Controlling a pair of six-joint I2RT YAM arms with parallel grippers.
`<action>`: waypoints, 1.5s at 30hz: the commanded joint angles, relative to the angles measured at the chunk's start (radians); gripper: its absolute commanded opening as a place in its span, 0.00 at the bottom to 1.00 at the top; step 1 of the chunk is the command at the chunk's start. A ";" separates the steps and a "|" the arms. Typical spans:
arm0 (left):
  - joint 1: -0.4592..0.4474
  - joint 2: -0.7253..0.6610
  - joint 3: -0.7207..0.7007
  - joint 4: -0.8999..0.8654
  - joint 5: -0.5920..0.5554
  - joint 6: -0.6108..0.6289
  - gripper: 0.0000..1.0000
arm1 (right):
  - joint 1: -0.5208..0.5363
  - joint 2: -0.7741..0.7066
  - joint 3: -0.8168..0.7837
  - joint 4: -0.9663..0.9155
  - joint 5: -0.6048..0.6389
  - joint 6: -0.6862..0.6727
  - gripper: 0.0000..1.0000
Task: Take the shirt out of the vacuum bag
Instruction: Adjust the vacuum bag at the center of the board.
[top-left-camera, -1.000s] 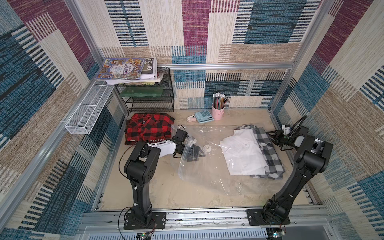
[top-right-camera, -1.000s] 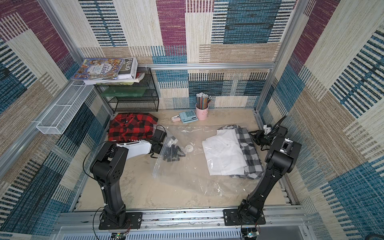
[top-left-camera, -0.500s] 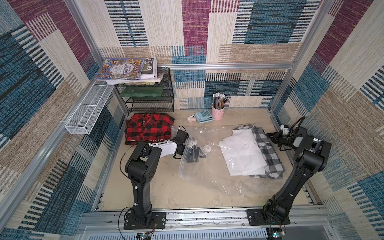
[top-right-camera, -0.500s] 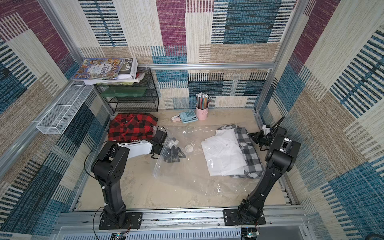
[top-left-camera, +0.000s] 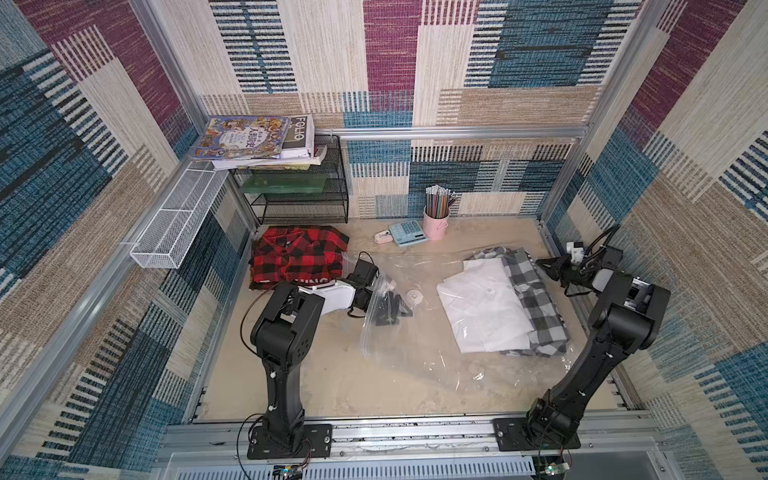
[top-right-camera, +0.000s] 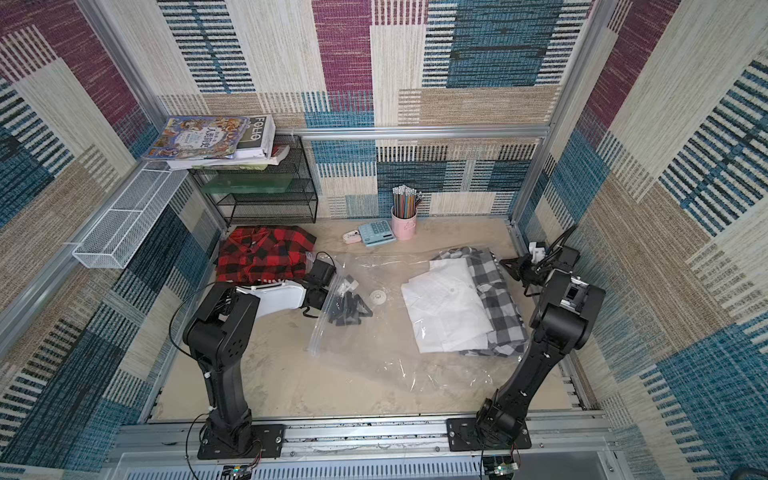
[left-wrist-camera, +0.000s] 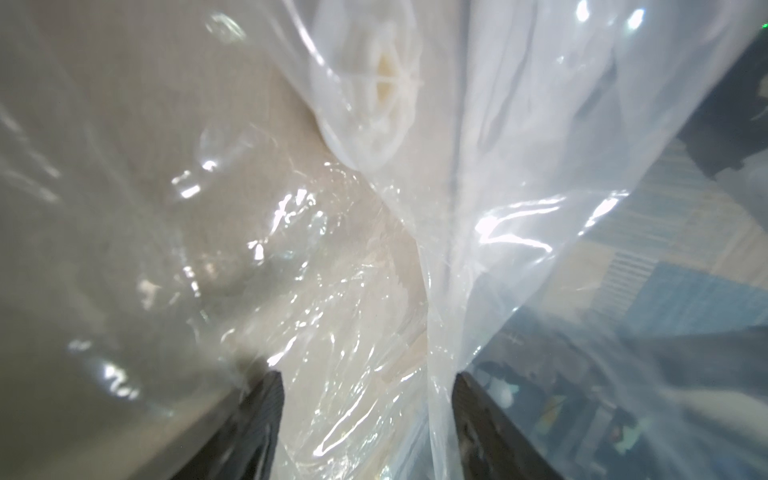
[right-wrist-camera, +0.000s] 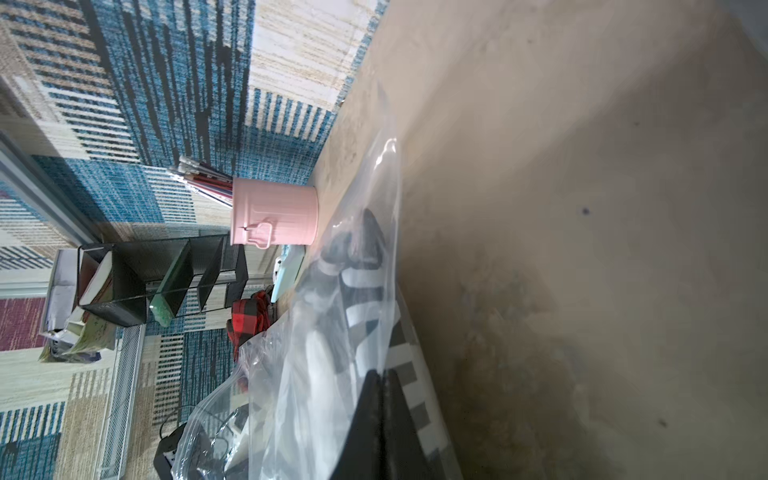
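Clear plastic of the vacuum bag (top-left-camera: 415, 357) lies flat on the bench (top-left-camera: 353, 395), with a white shirt (top-left-camera: 482, 307) and a grey checked shirt (top-left-camera: 536, 299) inside at its closed end, so the removal looks barely begun. Reaching into the bag's mouth, the left gripper (top-left-camera: 399, 307) has its jaws apart, gripping nothing. At the far edge the right gripper (top-left-camera: 542, 264) is closed; whether it pinches film I cannot tell.

Vacuum bag (top-left-camera: 415, 357) on beige tabletop (top-left-camera: 307, 386)

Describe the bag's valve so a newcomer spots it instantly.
Start at the clear bag spread across the table's middle. Between the white shirt and the left claw sits the valve: a small white disc, the only round thing on the plastic.
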 joint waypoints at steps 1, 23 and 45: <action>0.000 -0.013 0.003 0.044 0.034 -0.002 0.69 | 0.029 -0.033 0.034 -0.061 -0.027 -0.032 0.00; 0.031 -0.067 -0.082 0.272 0.072 -0.054 0.71 | 0.355 -0.276 0.257 -0.512 0.378 0.029 0.00; 0.128 -0.156 -0.225 0.302 0.022 -0.048 0.75 | 0.465 -0.387 0.489 -0.697 0.451 0.075 0.00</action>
